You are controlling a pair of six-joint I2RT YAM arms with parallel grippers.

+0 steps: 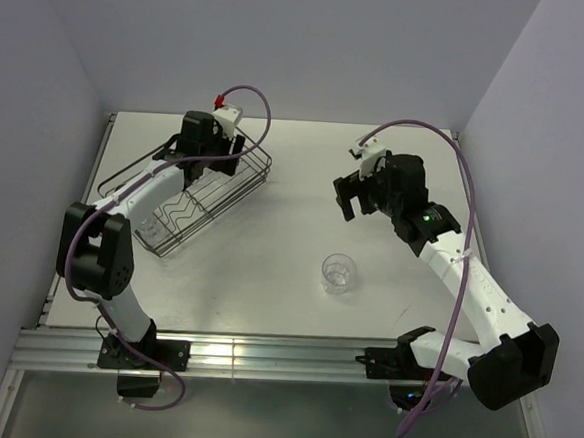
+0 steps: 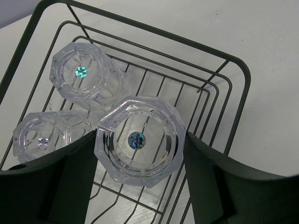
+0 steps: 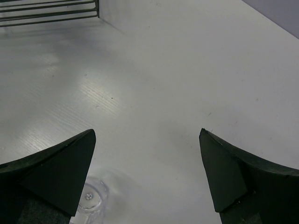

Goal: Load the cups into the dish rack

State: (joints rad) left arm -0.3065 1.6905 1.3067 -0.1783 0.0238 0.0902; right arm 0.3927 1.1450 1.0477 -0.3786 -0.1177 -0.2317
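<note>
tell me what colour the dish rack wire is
Black. The dish rack is thin black wire all over, and it shows best in the left wrist view.

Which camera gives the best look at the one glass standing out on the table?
The top external view: the clear tumbler shows whole, standing alone on the table. The right wrist view catches only part of it at its bottom edge. The left wrist view misses it.

Table point(image 1: 306, 165): white surface, seen from above.
Dish rack point(image 1: 182, 216): black wire, set directly on the table.
Tumbler point(image 1: 339, 272): clear glass, stood upright, well right of the dish rack.
</note>
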